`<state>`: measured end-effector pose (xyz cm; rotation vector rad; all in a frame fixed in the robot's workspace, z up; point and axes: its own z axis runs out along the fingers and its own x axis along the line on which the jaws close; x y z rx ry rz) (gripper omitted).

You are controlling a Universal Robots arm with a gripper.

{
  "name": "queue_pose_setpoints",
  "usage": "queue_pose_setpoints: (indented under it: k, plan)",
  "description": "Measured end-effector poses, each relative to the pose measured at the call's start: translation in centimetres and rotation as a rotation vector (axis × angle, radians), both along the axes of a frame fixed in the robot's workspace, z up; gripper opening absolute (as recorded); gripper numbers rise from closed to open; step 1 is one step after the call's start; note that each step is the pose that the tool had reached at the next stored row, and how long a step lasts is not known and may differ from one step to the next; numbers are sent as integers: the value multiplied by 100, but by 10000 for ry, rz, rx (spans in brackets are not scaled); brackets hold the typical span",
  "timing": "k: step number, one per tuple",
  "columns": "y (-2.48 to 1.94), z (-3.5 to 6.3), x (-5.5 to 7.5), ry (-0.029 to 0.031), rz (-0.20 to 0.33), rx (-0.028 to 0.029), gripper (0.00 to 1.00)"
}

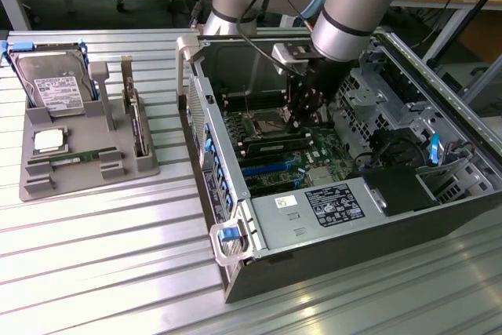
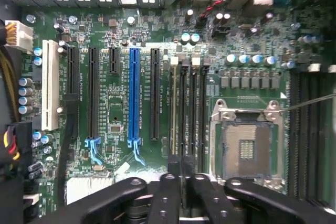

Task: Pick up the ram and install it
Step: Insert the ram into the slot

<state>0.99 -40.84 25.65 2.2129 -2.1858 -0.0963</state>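
A green ram stick [image 1: 74,158] lies flat on the grey tray [image 1: 35,187] at the exterior view's left. My gripper [image 1: 300,121] is down inside the open computer case [image 1: 259,272], over the motherboard. In the wrist view my gripper [image 2: 181,179] is shut, its black fingertips [image 2: 167,182] pressed together just above the row of memory slots [image 2: 190,108]. In one slot sits a thin pale strip [image 2: 173,108] that looks like a stick seen edge-on. I cannot tell whether the fingers touch it.
The bare processor socket [image 2: 245,148] lies beside the memory slots. Expansion slots, one blue [image 2: 134,98], run alongside. The power supply [image 1: 321,205] and drive cages [image 1: 384,92] crowd the case. On the tray sit a hard drive [image 1: 55,84] and a square processor [image 1: 49,141].
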Motion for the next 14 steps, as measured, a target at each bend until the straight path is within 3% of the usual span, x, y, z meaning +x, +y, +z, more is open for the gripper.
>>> queue_pose_setpoints:
  k: [3,6,8,10,14]
  plan:
    - [3,21,94,48,-1,0,10]
    - [0,21,460,293,-1,-1,10]
    - [-2,22,695,377,0,0,10]
    - [-2,90,766,382,0,0,10]
    - [-3,333,818,382,-1,2,10]
